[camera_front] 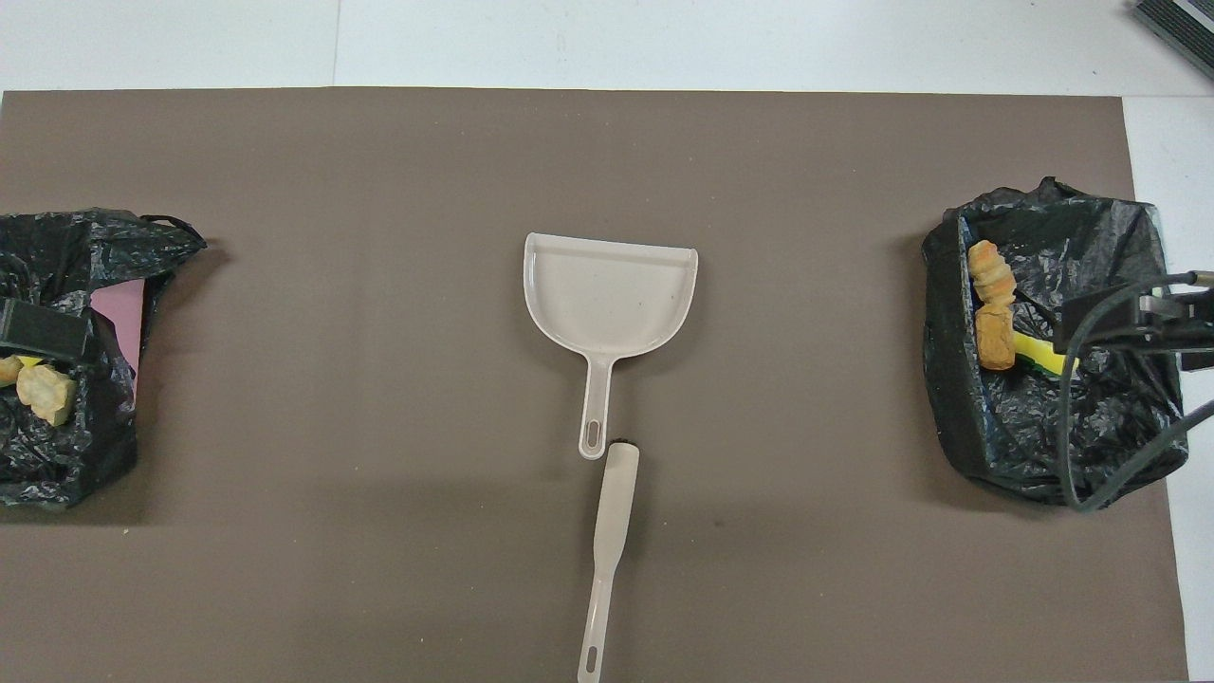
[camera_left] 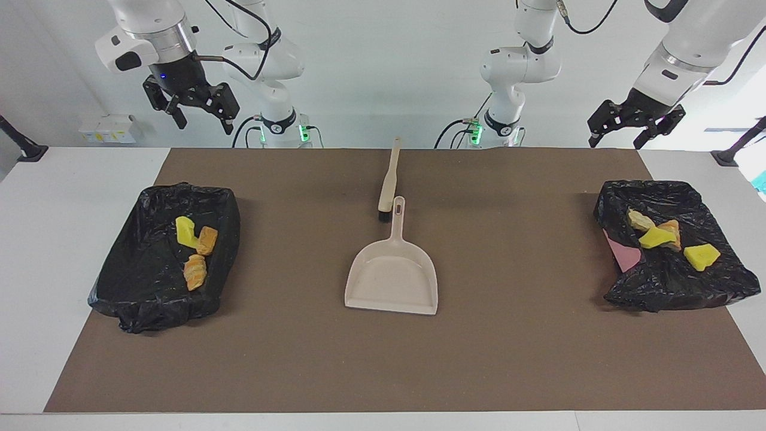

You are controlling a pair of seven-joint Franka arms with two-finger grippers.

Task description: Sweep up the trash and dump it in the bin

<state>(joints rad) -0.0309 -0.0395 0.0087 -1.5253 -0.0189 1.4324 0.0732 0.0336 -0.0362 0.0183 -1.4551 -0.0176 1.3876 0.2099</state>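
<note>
Facing view: dustpan (camera_left: 392,278) mid-mat (camera_left: 514,353), well apart from bins (camera_left: 164,257).

Both grippers up high and open, left gripper (camera_left: 634,123) at 2 o'clock, right gripper (camera_left: 192,106) at 10; trash (camera_left: 664,235) sits in bins, dustpan (camera_left: 392,278) dead center.

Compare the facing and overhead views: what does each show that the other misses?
Facing only: both open pincers, left and right, raised, and all four scraps in the left arm's bin. Overhead only: a dark ribbed object in the top right corner; that bin is cut off at the edge. Both: dustpan, brush, and the right arm's bin.
</note>
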